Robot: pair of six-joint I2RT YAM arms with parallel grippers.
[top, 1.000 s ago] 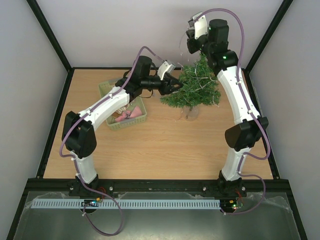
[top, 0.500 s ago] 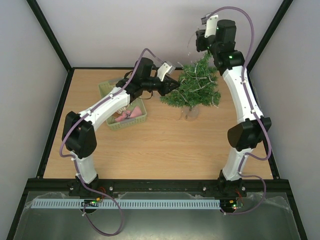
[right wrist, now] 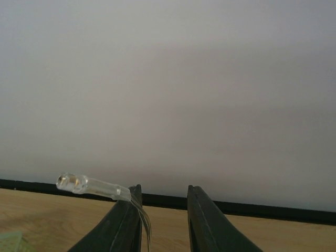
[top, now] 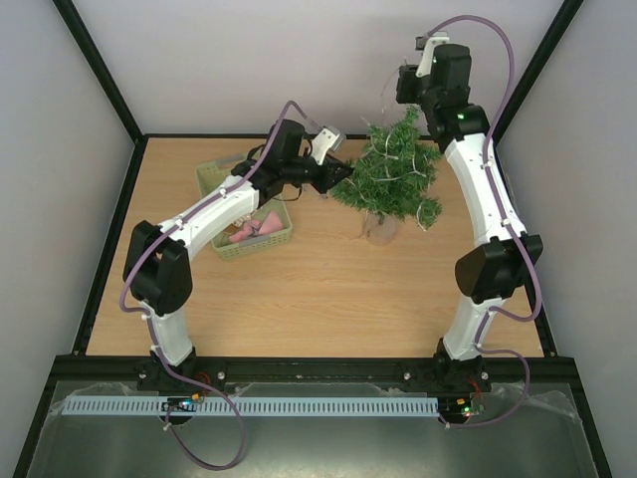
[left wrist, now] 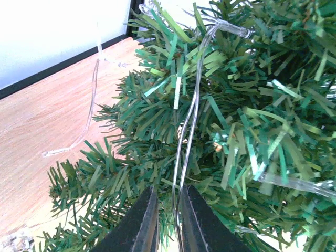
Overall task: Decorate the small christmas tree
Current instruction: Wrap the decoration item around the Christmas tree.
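Note:
The small christmas tree (top: 393,177) stands right of the table's middle, dark green and bushy, and it fills the left wrist view (left wrist: 247,105). A clear light string (left wrist: 190,110) is draped over its branches. My left gripper (top: 341,175) is at the tree's left side; in its wrist view the gripper (left wrist: 168,193) is shut on the string's twin wire. My right gripper (top: 405,86) is raised above the treetop. It is open (right wrist: 164,188), with the string's thin wire hanging loose between its fingers. A clear bulb (right wrist: 79,184) of the string rests against its left fingertip.
A pale green basket (top: 211,179) holding pink ornaments (top: 249,231) sits on the table under the left arm. A loose end of the string (left wrist: 89,105) trails down to the wood left of the tree. The back wall is close behind the right gripper.
My right gripper rose and moved right, and it opened off the string. My left gripper closed on the wire at the tree's left side. The tree swung back more upright.

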